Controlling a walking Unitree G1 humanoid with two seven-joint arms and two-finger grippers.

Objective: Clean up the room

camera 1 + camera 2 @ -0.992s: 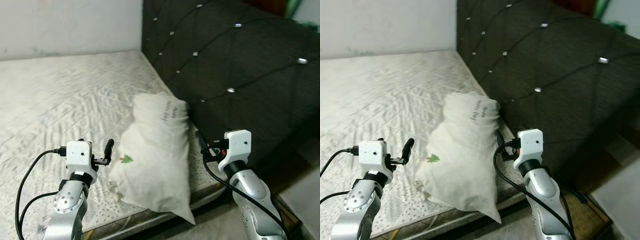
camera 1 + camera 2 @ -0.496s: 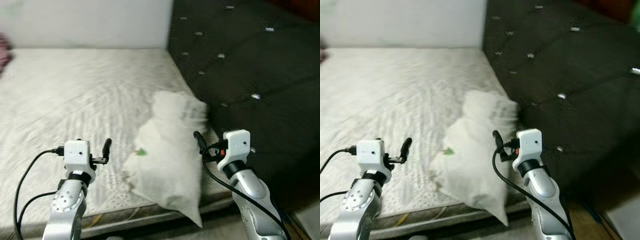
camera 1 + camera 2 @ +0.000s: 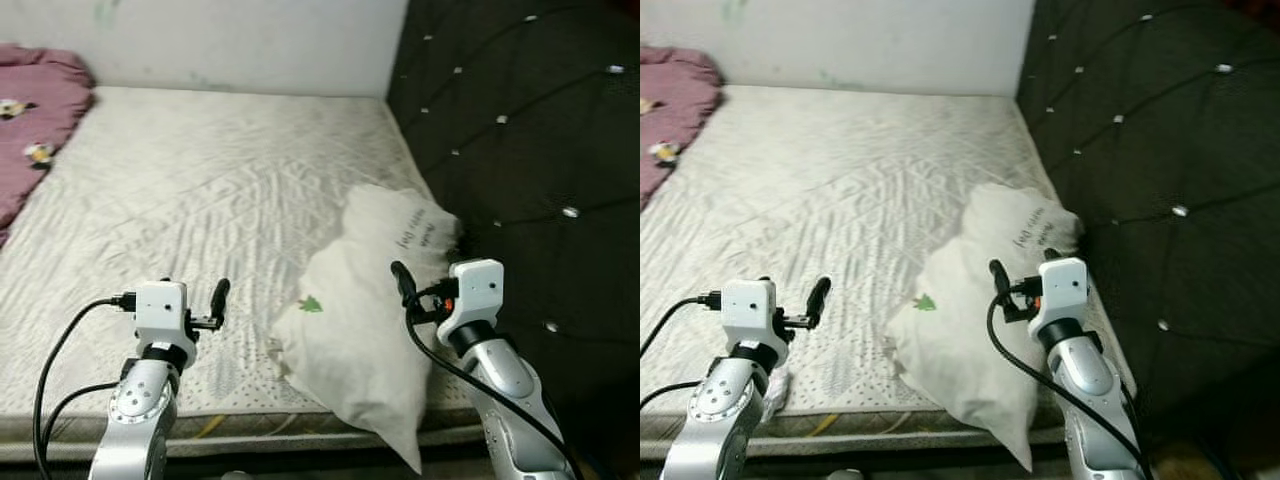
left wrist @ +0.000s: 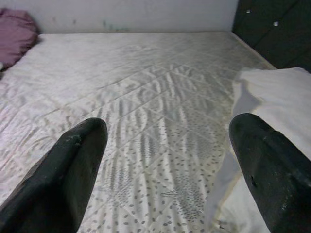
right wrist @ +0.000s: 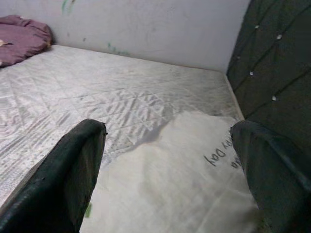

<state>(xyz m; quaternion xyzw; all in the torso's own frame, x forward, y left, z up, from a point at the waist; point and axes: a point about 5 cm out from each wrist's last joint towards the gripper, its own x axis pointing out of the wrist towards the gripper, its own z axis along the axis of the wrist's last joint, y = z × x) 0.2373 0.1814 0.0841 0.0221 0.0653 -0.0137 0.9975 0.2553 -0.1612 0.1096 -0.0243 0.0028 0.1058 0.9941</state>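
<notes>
The camera has swung left since the earlier frames, so the pillow [image 3: 372, 330] now sits right of centre and a purple blanket [image 3: 35, 115] has come into the upper left corner, cut off by the frame edge. The white pillow lies at the lower right of the mattress [image 3: 200, 200], its upper end against the dark tufted headboard [image 3: 520, 130] and its lower corner hanging past the mattress edge. It carries a small green mark and slanted dark writing near its top, too small to read beyond what looks like "Day". The left gripper [image 4: 160, 160] hovers over the quilted mattress at lower left, fingers [image 4: 73, 170] spread and holding nothing. The right gripper [image 5: 170, 165] hangs above the pillow, fingers [image 5: 77, 165] likewise spread and empty.
</notes>
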